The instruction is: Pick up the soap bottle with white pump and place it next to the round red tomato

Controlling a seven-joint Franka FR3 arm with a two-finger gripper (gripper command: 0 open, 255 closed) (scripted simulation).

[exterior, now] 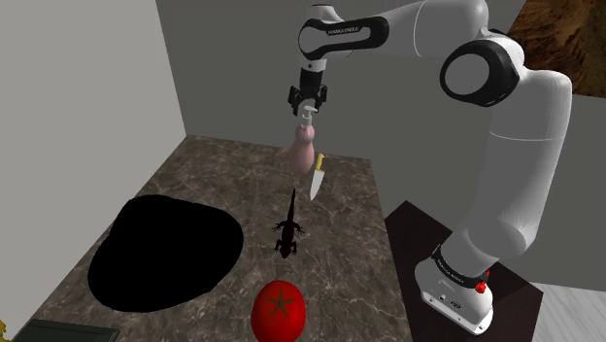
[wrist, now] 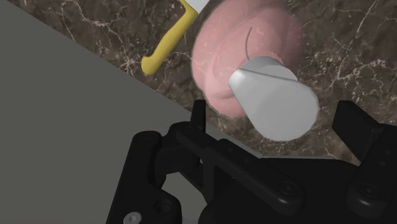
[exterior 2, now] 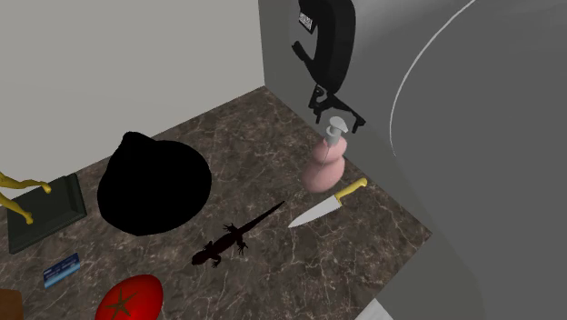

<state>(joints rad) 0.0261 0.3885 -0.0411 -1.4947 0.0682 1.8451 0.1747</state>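
A pink soap bottle [exterior: 304,151] with a pale grey-white pump [exterior: 309,125] stands upright at the far end of the dark marble counter [exterior: 214,185], near the wall. My gripper [exterior: 309,109] hangs straight above it, open. In the wrist view the pump [wrist: 273,102] rises between the two black fingers [wrist: 198,118], which stand apart and do not clasp it; the bottle's pink body [wrist: 219,57] lies beyond. The round red tomato [exterior: 279,311] sits at the counter's near edge, far from the bottle. From the second exterior view, bottle [exterior 2: 322,168], gripper [exterior 2: 338,114] and tomato [exterior 2: 130,298] show the same layout.
A yellow-handled knife [exterior: 317,177] lies just beside the bottle. A dark lizard figure [exterior: 288,231] lies between bottle and tomato. A large black mound [exterior: 165,251] covers the counter on the shoulder view's left. A yellow figurine on a dark base [exterior 2: 23,195] and a small blue card [exterior 2: 62,269] sit on the near side of it.
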